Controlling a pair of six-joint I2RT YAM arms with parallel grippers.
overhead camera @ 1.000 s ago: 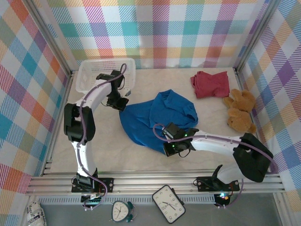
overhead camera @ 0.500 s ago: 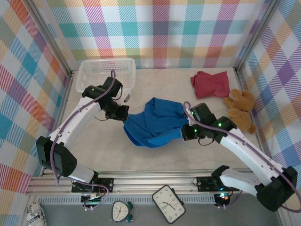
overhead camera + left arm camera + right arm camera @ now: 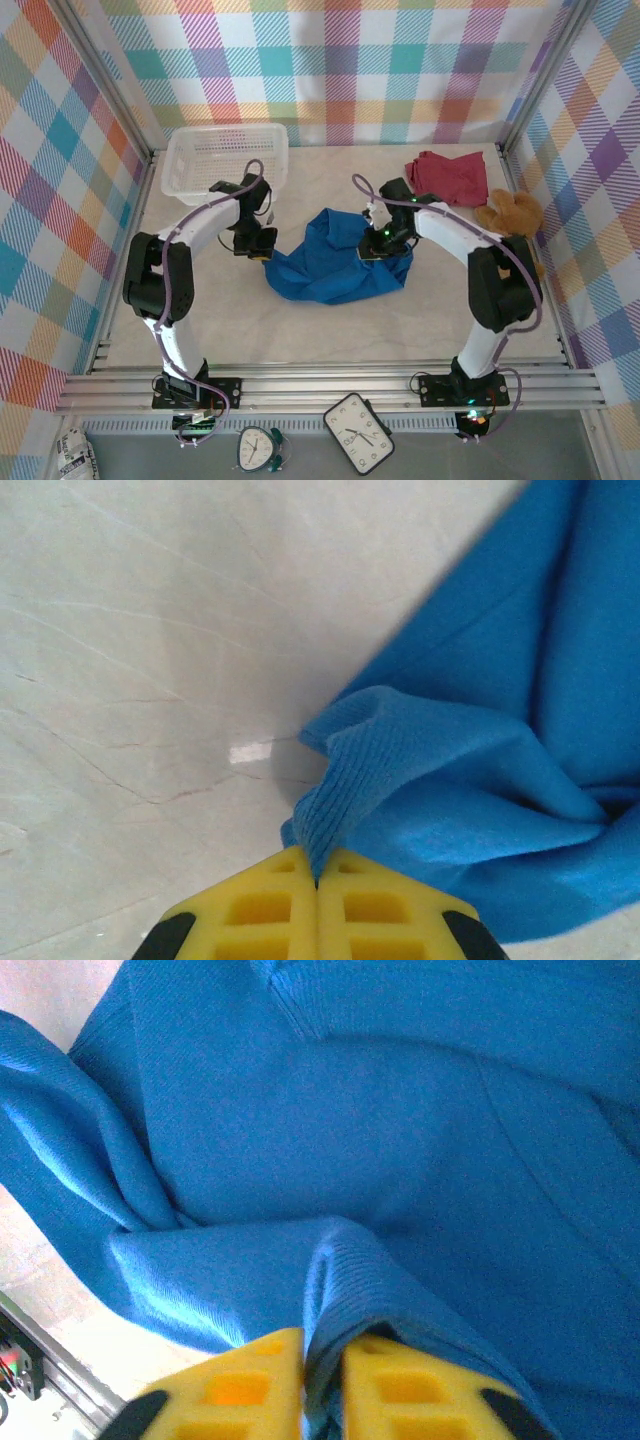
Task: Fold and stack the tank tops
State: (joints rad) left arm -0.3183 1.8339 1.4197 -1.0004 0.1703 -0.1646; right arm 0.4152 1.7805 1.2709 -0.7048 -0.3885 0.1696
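Note:
A bright blue tank top (image 3: 335,268) lies bunched in the middle of the table. My left gripper (image 3: 262,247) is at its left edge. In the left wrist view its yellow fingers (image 3: 280,910) are pressed together on a ribbed blue hem (image 3: 335,800), so the left gripper (image 3: 317,868) is shut on it. My right gripper (image 3: 378,244) is at the top's back right part. In the right wrist view the right gripper (image 3: 322,1348) pinches a fold of the blue cloth (image 3: 400,1110) between barely parted jaws. A dark red tank top (image 3: 447,178) lies crumpled at the back right.
A white mesh basket (image 3: 225,158) stands at the back left corner. A brown teddy bear (image 3: 517,214) sits against the right wall, next to the red top. Bare pale table (image 3: 200,310) lies in front of the blue top. Two clocks (image 3: 362,432) lie beyond the near rail.
My right gripper has swung from the near side of the blue top round to its back right, carrying cloth with it. The top went from spread out to bunched. The left gripper moved a short way.

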